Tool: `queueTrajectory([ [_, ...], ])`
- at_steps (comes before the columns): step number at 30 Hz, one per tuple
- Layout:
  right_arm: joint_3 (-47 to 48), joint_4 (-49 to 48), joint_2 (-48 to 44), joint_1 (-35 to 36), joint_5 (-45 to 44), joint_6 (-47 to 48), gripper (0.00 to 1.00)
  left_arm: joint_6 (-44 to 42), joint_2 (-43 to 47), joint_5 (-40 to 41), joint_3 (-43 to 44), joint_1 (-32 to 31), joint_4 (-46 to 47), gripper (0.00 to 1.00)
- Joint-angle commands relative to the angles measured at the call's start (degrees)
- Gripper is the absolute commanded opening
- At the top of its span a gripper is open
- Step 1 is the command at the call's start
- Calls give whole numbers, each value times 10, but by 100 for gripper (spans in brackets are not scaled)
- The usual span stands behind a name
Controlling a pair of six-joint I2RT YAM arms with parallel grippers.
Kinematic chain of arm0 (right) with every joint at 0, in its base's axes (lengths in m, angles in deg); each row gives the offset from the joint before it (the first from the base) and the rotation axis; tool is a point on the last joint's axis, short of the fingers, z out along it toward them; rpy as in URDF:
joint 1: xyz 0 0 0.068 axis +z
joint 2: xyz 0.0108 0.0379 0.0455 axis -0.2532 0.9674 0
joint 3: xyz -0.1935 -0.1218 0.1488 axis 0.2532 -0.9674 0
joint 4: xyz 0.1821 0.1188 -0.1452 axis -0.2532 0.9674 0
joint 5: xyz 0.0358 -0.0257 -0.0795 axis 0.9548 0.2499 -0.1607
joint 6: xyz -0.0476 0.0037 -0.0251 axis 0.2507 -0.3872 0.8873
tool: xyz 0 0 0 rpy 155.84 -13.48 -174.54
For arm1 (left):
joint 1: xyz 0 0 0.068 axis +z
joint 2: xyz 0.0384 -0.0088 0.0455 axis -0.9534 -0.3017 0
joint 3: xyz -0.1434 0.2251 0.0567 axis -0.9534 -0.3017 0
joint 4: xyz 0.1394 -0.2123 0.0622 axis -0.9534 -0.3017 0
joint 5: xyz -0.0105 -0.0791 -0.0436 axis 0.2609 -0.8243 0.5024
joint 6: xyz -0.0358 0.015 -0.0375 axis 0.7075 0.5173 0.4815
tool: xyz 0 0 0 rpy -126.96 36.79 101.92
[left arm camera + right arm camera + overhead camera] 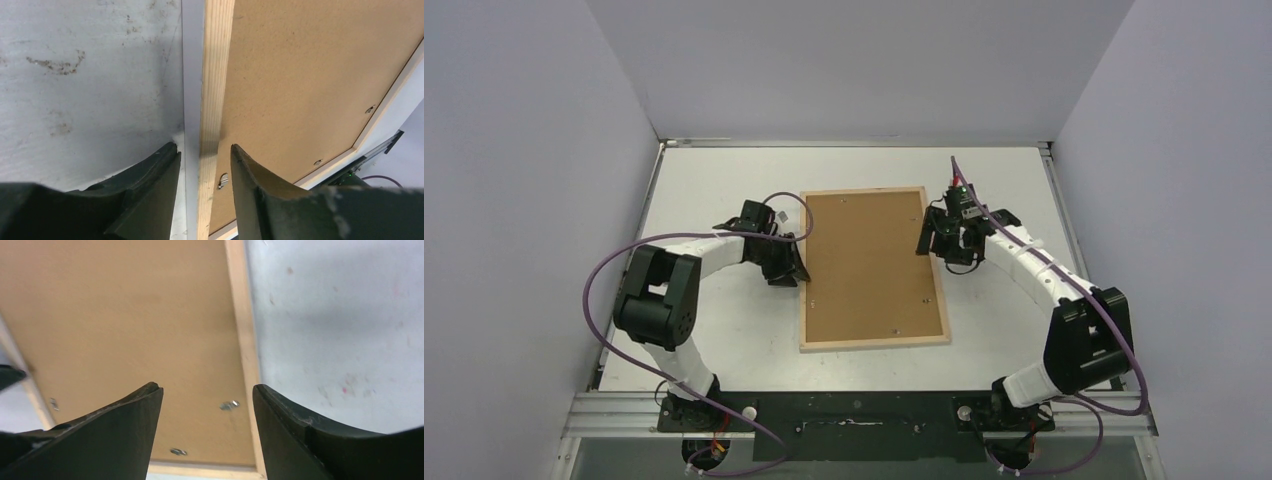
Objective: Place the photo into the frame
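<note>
White tabletop (724,340) under me, scuffed and stained in spots, with the frame (874,342) lying flat at its middle, back side up, its long sides running away from my bases. A brown backing board (869,260) fills the pale wood rim, and small metal clips (229,404) sit on the board near the edges. Whether the photo lies under that board I cannot tell; no print shows in any view.

My left gripper (202,147) is down at the frame's left long side, fingers apart and straddling the wood rim: one finger (160,170) over the table outside it, the other over the board inside. A strip of white table shows between the outer finger and the rim, so I am not clamped on it.

My right gripper (206,387) hovers over the board by the right long rim, about midway along it, fingers spread wide with nothing between them.

Purple cables (594,290) loop along both arms. Pale grey walls (524,150) close in the table on three sides.
</note>
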Motion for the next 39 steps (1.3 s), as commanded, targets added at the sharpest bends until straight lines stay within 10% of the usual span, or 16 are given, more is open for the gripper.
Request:
queueTrajectory([
  [1,67,-74,62,14,42,-38,64,11,44,10,2,2,6,44],
  [14,18,-322,141,156,91,-332,43,44,17,-12,13,22,51,36],
  [39,99,-266,271,260,183,-324,49,87,-46,-67,5,44,84,22],
])
